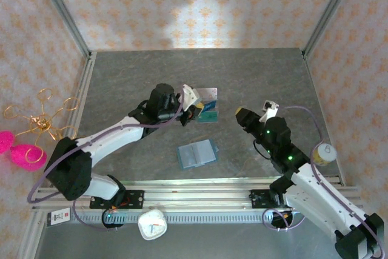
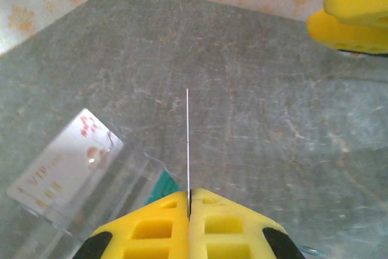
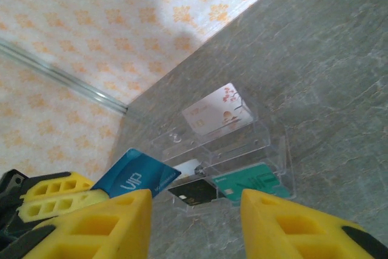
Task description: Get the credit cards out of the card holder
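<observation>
The card holder [image 1: 197, 154] lies open on the table, its pale sleeves up, between the two arms. My left gripper [image 2: 189, 204] is shut on the bright blue credit card [image 3: 136, 174], which it holds on edge just above the clear acrylic tray [image 3: 267, 141]. In the top view that gripper [image 1: 194, 113] hangs at the tray's left side. The silvery grey credit card [image 3: 218, 113] stands in the tray's far compartment. My right gripper [image 3: 194, 228] stands open with nothing between its fingers, facing the tray from the right [image 1: 241, 112].
A black card [image 3: 194, 192] and a teal-green card [image 3: 251, 183] lie in the tray's near compartments. Patterned walls close in the table on three sides. A metal rail [image 1: 200, 213] runs along the near edge. Bare grey table lies beyond the tray.
</observation>
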Motion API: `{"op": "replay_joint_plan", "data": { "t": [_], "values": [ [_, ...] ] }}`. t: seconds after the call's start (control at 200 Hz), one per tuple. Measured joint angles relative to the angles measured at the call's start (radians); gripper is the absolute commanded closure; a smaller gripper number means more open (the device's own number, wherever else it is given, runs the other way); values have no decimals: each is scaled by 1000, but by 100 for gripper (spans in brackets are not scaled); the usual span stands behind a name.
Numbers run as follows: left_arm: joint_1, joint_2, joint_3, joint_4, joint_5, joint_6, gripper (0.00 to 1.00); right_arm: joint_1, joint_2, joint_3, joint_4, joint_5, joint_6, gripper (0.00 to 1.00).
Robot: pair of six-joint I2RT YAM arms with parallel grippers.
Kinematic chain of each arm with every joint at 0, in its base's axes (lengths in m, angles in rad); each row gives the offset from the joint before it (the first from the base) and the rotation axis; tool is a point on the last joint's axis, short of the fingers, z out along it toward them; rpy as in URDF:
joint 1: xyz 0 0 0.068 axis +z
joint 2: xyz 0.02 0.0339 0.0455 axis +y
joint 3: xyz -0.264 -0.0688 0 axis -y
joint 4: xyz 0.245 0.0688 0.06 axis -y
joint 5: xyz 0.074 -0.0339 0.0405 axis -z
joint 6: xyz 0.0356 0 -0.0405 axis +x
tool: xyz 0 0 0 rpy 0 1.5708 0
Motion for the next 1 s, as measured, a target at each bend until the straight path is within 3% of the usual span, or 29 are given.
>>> {"op": "replay_joint_plan", "data": {
  "t": [0.275, 0.561, 0.736, 1.001],
  "values": [
    [69, 136, 146, -69, 66, 163, 100, -108, 43, 0, 23, -29, -19, 59],
    [69, 269, 257, -153, 124, 294, 100, -225, 155, 0, 73, -93, -44, 59],
    [70, 364, 323, -190, 122, 339, 100, -252, 206, 4, 93, -123, -59, 59],
    [91, 390, 354, -213, 122, 351, 100, -254, 210, 21, 102, -142, -77, 60]
  ]
}}
